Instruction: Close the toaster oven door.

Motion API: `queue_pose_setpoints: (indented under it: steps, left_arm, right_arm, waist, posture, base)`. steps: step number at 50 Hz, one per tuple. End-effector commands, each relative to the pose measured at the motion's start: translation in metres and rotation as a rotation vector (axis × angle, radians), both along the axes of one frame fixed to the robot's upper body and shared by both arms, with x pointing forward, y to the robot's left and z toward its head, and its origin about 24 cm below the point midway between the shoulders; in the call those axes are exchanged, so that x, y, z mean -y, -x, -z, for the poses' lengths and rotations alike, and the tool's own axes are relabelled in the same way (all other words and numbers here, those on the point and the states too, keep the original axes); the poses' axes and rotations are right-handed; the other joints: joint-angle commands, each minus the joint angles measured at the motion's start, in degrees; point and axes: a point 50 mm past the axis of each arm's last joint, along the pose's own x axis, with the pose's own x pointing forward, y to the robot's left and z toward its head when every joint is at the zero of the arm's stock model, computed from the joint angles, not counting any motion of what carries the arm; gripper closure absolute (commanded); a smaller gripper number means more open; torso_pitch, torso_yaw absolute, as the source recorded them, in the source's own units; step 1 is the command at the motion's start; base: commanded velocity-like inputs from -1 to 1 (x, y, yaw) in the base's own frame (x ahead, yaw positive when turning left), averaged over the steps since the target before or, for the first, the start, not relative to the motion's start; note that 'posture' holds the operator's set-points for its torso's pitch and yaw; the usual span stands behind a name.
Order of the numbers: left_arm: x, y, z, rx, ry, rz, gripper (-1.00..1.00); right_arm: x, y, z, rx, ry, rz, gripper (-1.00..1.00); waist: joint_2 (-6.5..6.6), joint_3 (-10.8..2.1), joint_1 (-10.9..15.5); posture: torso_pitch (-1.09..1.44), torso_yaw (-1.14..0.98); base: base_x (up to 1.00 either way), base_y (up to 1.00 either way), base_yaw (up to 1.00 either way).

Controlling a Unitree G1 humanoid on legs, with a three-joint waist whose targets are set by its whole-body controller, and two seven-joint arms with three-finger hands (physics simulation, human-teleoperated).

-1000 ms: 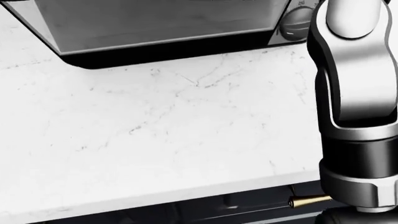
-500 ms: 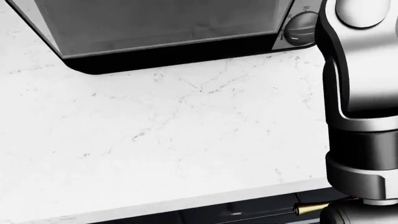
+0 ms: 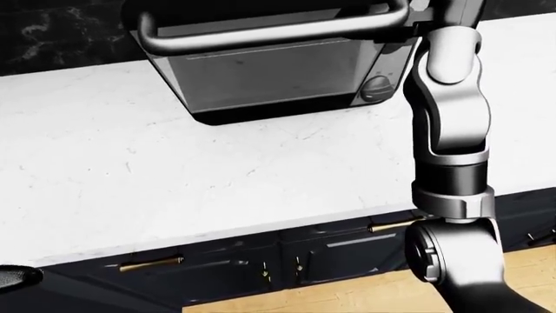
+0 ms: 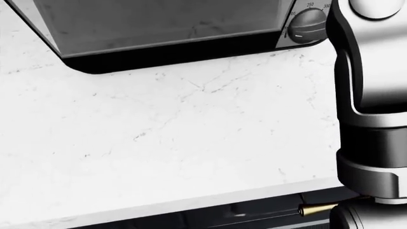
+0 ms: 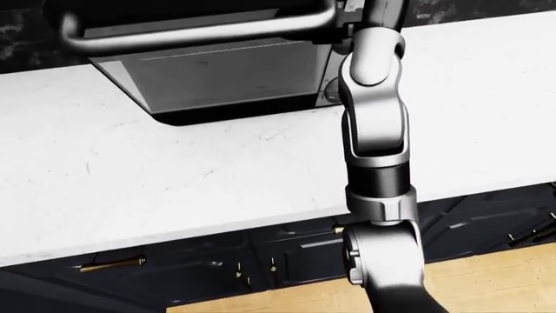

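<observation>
Your toaster oven [image 3: 278, 72] stands at the far side of the white marble desk [image 3: 174, 176], its bar handle [image 3: 261, 32] lying across the top of the glass door [image 4: 165, 21]. Beside the knob [image 4: 305, 26] you can read 250 and 300. Your right arm [image 3: 448, 130] reaches up toward the handle's right end; its hand is out of view, so I cannot tell its grip. The left hand is not visible.
</observation>
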Motion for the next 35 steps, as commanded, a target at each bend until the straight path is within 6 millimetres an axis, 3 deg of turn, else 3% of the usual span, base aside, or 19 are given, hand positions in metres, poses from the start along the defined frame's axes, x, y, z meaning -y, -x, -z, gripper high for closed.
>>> queue_pose_setpoints:
  steps: [1,22,35]
  left_arm:
    - [0.005,0.003,-0.006,0.043,-0.027,0.025,-1.00]
    - [0.023,0.004,0.000,0.017,-0.023,0.112,-1.00]
    - [0.036,-0.013,0.004,0.004,-0.035,0.153,-1.00]
  right_arm:
    - [0.005,0.015,-0.026,0.132,-0.017,0.030,-1.00]
    - [0.005,0.014,-0.028,0.134,-0.024,0.031,-1.00]
    - [0.004,0.015,-0.026,0.131,-0.026,0.027,-1.00]
  waist:
    - [0.19,-1.41,-0.12]
    - [-0.06,-1.41,0.13]
    - [-0.26,-1.63,0.31]
  posture:
    - [0.00,0.00]
    - [0.00,0.00]
    - [0.00,0.00]
  base:
    - [0.00,0.00,0.00]
    - [0.00,0.00,0.00]
    - [0.00,0.00,0.00]
